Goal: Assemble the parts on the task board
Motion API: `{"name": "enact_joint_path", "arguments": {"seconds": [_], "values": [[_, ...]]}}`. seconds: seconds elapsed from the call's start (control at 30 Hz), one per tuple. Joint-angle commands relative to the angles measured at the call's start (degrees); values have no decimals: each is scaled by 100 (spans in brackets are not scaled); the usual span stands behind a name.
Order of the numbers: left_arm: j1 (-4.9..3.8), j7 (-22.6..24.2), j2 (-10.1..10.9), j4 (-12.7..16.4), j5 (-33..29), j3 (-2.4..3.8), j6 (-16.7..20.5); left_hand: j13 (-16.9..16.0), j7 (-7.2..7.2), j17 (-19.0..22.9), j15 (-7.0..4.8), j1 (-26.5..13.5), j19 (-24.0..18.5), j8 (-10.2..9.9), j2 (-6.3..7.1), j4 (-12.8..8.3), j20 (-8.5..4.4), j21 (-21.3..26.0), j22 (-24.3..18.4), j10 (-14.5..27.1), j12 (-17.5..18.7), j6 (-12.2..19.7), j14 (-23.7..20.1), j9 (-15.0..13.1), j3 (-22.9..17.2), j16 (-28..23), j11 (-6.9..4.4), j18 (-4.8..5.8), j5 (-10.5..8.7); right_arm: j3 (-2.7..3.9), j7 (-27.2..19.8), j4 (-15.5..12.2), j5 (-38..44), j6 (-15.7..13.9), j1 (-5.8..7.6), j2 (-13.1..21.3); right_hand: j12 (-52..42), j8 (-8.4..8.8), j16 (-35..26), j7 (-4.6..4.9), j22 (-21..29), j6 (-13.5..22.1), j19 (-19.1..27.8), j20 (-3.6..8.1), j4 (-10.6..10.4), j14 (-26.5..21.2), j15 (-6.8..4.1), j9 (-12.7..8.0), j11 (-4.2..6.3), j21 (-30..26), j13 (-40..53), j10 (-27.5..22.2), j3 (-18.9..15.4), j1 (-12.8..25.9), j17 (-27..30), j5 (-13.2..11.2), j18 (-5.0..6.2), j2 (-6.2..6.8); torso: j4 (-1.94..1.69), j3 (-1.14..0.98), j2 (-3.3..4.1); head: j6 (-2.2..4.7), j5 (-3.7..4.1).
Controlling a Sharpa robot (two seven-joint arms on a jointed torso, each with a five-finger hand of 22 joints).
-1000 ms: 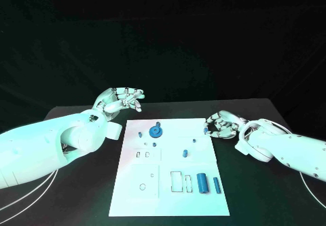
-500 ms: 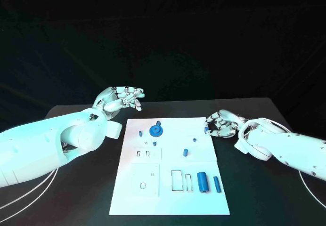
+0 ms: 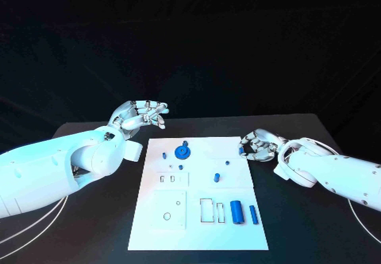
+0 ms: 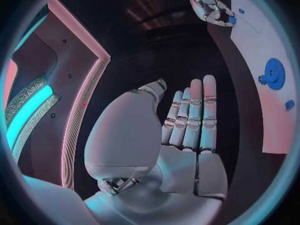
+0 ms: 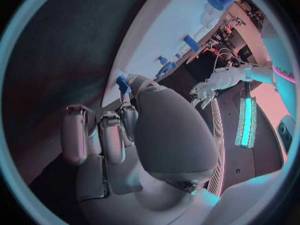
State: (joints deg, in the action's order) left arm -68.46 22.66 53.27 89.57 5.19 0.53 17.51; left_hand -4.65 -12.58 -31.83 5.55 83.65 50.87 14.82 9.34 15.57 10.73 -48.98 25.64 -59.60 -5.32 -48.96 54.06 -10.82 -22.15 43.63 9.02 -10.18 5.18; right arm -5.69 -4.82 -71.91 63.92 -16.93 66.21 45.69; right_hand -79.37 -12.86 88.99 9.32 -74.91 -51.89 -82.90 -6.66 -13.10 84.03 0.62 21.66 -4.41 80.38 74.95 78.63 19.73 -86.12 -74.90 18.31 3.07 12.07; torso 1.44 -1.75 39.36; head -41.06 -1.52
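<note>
Blue part (image 3: 240, 150) pinched upright in right hand (image 3: 258, 146), at task board (image 3: 199, 220) edge.

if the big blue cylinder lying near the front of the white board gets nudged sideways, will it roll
Probably: the big blue cylinder lies on its side on the flat white board, so it could roll. It looks stiff and likely light, though its weight cannot be seen.

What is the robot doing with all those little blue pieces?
It is putting small blue parts into a white task board on a black table. Its right hand pinches one small blue piece beside the board's far right edge. Its left hand is lifted off to the board's left, holding nothing. On the board, a blue gear sits near the far end and two blue cylinders lie near the front.
</note>
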Motion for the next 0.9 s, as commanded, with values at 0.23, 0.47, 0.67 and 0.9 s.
{"name": "enact_joint_path", "arguments": {"seconds": [0.23, 0.47, 0.67, 0.9], "values": [[-5, 31, -1, 9, 14, 4, -94, -7, -14, 6, -6, 9, -43, 7, 14, 7, 6, -26, 6, 28, 34, 33, -43, -8, -33, 21, 26, -23, -32, -1, 48, 29, 116, 128, -20, -25, -45, -62, 20, -28, -738, -137, -43, 26, 9, 531, -37, 23, 18, 24, 112, 54, 127, -5, -1231, -49, -39, -35, -2, -3, -1, -11, 2], [-5, 32, 1, 9, 14, 4, -94, -7, -14, 6, -6, 9, -43, 7, 14, 7, 6, -26, 6, 28, 34, 33, -43, -8, -33, 21, 26, -23, -32, -1, 63, 47, 122, 93, -23, -37, -44, -95, 21, -48, -742, -187, -43, 39, 13, 532, -53, 38, 36, 22, 110, 58, 203, 26, -1236, -85, -39, -83, -1, -6, 2, -29, -3], [-5, 21, 4, 8, 14, 4, -106, -7, -14, 6, -6, 9, -43, 7, 14, 7, 6, -26, 6, 28, 34, 33, -43, -8, -33, 21, 26, -23, -32, -1, 110, 54, 114, -34, -23, -48, -63, -214, 17, -113, -749, -327, -44, 73, 1, 530, -94, 96, 87, 17, 135, 89, 280, 152, -1223, -196, -38, -151, 4, -5, -2, -34, -10], [-5, 16, 7, 6, 15, 4, -111, -10, -16, 11, -2, -5, -72, 8, 16, 15, 12, -60, 26, 28, 32, 35, -52, -11, -36, 30, 28, -24, -33, 0, 221, 21, 89, -331, -23, -47, -81, -367, 14, -196, -766, -446, -56, 124, 40, 529, -154, 176, 158, 24, 161, 127, 352, 207, -1219, -253, -41, -240, -2, -4, -3, -33, -9]]}}
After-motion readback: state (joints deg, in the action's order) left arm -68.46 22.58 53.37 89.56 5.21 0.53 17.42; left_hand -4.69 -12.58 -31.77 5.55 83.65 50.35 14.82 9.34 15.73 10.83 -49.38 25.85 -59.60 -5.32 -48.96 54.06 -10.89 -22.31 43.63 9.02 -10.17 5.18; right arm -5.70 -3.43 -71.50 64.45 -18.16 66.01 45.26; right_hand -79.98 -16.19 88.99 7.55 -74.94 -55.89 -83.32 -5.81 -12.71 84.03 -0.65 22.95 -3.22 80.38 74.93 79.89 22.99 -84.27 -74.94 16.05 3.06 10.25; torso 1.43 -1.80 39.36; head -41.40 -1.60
